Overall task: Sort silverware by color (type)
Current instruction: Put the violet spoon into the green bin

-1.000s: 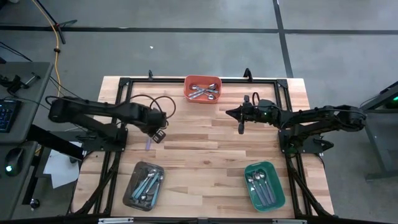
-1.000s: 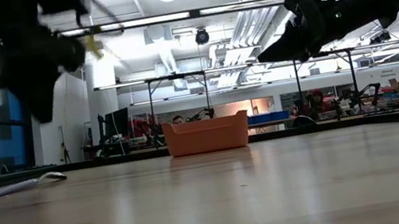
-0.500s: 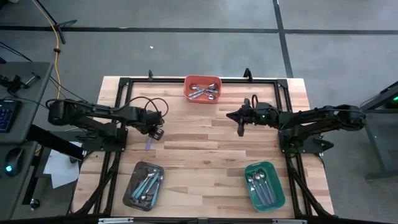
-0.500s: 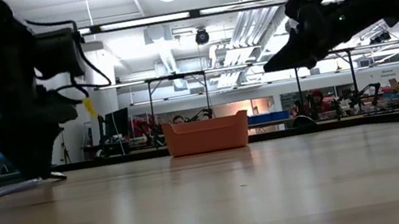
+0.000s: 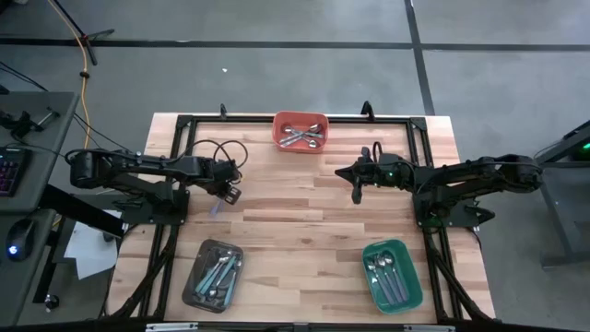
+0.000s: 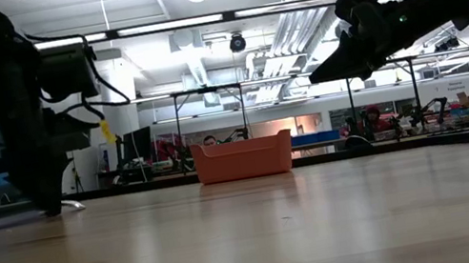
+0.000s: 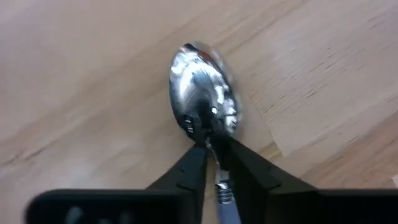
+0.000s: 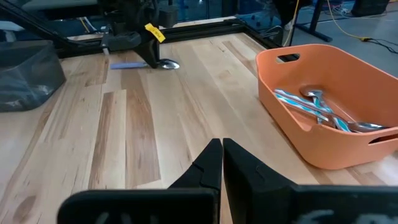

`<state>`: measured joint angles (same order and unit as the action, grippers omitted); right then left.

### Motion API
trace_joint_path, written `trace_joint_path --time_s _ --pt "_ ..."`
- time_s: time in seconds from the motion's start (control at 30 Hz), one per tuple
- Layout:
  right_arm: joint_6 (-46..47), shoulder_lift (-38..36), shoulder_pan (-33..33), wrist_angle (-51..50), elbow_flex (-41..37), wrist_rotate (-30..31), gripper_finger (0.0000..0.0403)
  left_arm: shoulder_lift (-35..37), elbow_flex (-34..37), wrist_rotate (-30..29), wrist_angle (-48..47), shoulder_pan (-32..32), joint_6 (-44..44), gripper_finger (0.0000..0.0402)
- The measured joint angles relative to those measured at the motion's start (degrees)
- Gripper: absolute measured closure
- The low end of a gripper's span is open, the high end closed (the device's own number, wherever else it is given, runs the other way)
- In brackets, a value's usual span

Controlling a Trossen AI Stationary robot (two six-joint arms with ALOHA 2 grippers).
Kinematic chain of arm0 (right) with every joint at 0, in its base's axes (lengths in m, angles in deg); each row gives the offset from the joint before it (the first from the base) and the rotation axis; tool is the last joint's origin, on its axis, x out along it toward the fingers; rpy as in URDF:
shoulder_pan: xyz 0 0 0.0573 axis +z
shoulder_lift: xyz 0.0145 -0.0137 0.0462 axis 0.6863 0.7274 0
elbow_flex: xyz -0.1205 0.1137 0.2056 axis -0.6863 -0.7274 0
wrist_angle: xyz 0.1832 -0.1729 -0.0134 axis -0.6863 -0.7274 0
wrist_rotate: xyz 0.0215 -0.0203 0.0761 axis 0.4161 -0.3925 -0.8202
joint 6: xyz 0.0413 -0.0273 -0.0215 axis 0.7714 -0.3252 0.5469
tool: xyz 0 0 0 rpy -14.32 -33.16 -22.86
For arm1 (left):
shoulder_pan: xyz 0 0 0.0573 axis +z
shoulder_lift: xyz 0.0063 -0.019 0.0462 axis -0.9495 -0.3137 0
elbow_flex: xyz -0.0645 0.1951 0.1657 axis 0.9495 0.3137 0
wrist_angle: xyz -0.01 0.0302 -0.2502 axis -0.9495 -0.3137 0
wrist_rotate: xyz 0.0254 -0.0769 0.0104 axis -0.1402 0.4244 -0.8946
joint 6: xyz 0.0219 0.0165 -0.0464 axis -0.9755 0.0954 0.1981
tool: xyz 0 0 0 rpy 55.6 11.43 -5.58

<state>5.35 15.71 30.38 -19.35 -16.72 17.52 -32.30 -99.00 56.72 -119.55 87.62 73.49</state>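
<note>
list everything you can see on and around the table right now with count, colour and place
wooden slatted table: one, light wood, centre
orange plastic tray: one, far edge middle, holds silver-bowled spoons
grey plastic tray: one, near left, holds light blue-handled spoons
green plastic tray: one, near right, holds spoons
lavender-handled metal spoon: one, lying on the table at left
desk with keyboard and mouse: one, left of the table
left pincer: one, dark, closing on the spoon's neck, down at the table
right pincer: one, dark, shut, empty, above the table near the orange tray
</note>
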Motion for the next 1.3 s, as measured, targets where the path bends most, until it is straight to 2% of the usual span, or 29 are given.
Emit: trace_joint_path --time_s 0.13,0.3,0.43,0.6,0.77,0.87,0.97,1.17,1.3 --pt "0.9 0.0 0.0 -0.04 0.0 0.0 0.0403 0.27 0.13 -0.28 2.92 -0.18 -3.06 0.0391" --pt "1.67 0.0 0.73 -1.7 -0.01 0.35 0.0403 0.9 0.26 -0.69 14.74 -1.57 -4.06 0.0397" --pt "2.69 0.0 2.57 -2.64 -0.02 2.29 0.0403 1.07 0.54 -1.3 29.16 -2.71 -6.35 0.04" --pt "4.93 0.0 4.93 -2.21 -0.02 2.54 0.0403 0.99 4.18 0.17 51.94 -3.72 -9.69 0.04" --pt "10.8 2.04 6.76 4.17 -0.02 2.58 0.0397 -0.56 9.43 2.33 73.9 -3.69 -10.53 0.0401" --pt "13.67 5.4 8.37 11.79 -0.02 2.51 0.0374 -1.71 10.43 2.89 80.24 -3.69 -11.81 0.0401" --pt "16.27 10.17 9.9 16.72 1.84 3.04 0.0334 -3.05 10.37 3.48 84.85 -3.69 -13.34 0.0401" --pt "18.49 22.32 12.14 18.78 12.56 5.97 0.0245 -6.95 10.34 5.34 94.06 -3.69 -15.67 0.0401" --pt "19.08 29.54 11.75 18.8 20.18 5.56 0.0213 -9.48 10.35 6.71 97.66 -3.65 -16.66 0.0401"
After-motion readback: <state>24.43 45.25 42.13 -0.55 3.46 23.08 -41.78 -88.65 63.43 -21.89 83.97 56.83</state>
